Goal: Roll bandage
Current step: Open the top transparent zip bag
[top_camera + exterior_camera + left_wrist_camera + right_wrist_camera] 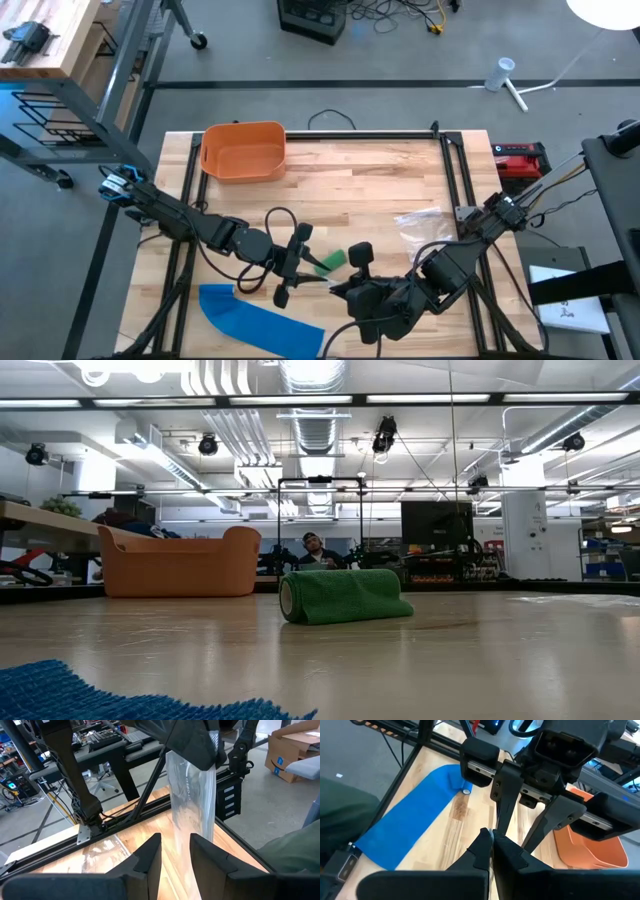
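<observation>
Low view shows the green bandage (pixel 343 597) rolled on the table (pixel 480 650), beside the orange bin (pixel 178 563). It looks soft and light; best pinched across its middle. Left gripper (pixel 300 264) stands parted, empty; right gripper (pixel 338 290) is clenched on a clear plastic bag.

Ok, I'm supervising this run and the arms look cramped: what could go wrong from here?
The left hand and right hand face each other closely, so they could collide. The green roll lies loose beside them and might get knocked away. The blue bandage lies unrolled close to both arms and could get snagged.
</observation>
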